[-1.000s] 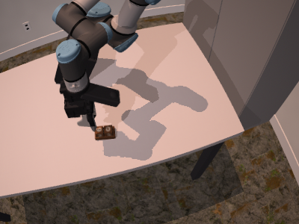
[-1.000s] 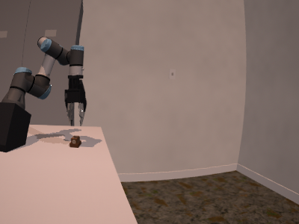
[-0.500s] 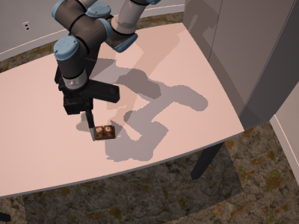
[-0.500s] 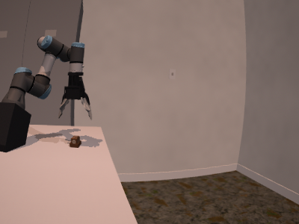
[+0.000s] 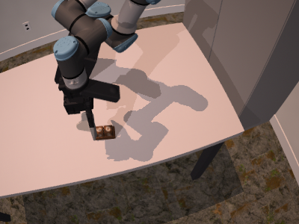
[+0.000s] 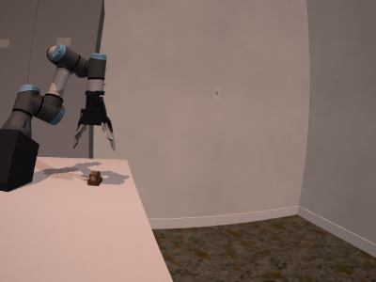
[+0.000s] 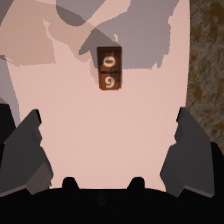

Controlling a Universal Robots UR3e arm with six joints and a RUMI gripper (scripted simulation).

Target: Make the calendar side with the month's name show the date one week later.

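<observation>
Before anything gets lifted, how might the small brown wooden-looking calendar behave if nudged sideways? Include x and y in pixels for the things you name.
The small brown calendar (image 5: pixel 105 137) (image 6: pixel 94 179) (image 7: pixel 109 89) would probably slide rather than roll, being boxy. Its cubes, nestled side by side, might shift separately, since a dark gap shows between them.

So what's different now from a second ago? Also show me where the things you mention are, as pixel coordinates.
The hand's (image 5: pixel 88 121) (image 6: pixel 94 147) (image 7: pixel 110 111) two fingers have swung apart: they were close together and now stand wide open. Nothing seems to have been taken hold of or let go. The small brown calendar (image 5: pixel 108 131) (image 6: pixel 94 179) (image 7: pixel 109 62) stayed put on the table (image 5: pixel 45 149) (image 6: pixel 85 226) (image 7: pixel 100 135), and the arm looks much the same.
</observation>
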